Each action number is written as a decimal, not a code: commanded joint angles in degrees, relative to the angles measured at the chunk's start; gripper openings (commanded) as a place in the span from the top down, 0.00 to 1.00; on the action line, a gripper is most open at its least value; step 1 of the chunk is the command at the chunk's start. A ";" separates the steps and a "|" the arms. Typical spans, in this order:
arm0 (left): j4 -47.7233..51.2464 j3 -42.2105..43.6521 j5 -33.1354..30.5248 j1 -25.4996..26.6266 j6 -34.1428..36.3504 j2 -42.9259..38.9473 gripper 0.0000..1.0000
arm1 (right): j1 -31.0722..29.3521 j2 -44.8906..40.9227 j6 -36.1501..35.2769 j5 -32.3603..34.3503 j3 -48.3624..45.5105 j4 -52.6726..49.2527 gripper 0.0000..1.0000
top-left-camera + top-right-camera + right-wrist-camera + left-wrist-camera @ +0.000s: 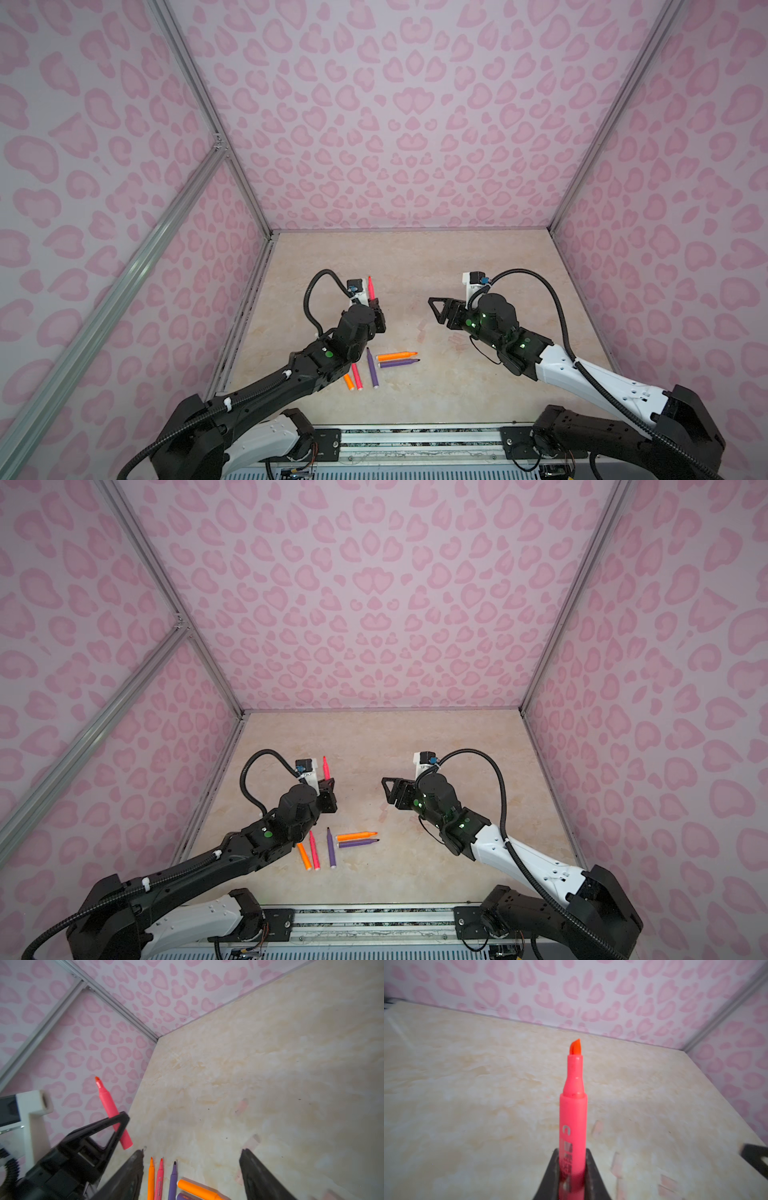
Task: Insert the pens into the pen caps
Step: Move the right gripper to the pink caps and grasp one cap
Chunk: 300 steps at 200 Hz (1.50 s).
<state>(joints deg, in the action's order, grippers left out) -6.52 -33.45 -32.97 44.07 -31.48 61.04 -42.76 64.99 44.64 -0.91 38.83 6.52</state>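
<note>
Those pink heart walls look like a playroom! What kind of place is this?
Probably a robot practice booth, not a playroom. Pink patterned panels sit in a metal frame around a small tabletop; two robot arms reach in from a rail; marker pens lie on it.

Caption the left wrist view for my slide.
Left gripper shut on a pink pen, tip bare, over the table.

free: far table (pixel 415 266), centre strip | obstacles: five loose pens (pixel 372 368) near-left; walls (pixel 374 124) three sides
</note>
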 commanded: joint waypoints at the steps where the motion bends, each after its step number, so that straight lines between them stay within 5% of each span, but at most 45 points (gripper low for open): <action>1: 6.49 1.13 -11.45 -0.83 -4.74 -2.58 0.96 | -1.69 2.08 -1.06 9.20 1.98 -12.47 0.34; 65: 4.25 -0.33 3.35 -2.19 3.84 -1.06 0.96 | -7.53 20.32 -0.83 8.24 9.15 -16.94 0.37; 147: 3.73 0.98 4.44 -2.16 4.29 -5.49 0.96 | -8.32 31.02 -2.20 10.19 17.32 -24.88 0.38; 187: 3.80 1.18 3.71 -2.18 4.94 -6.53 0.96 | -7.95 38.02 -2.81 8.93 22.21 -29.06 0.47; 300: 4.50 0.99 4.59 -2.23 5.38 -8.47 0.96 | -5.63 41.11 -2.81 8.60 23.59 -30.94 0.56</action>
<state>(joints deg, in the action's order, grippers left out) -1.21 -32.25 -28.45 41.89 -26.26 53.06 -48.45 105.51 42.11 8.78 62.48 -23.51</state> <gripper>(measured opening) 0.169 0.456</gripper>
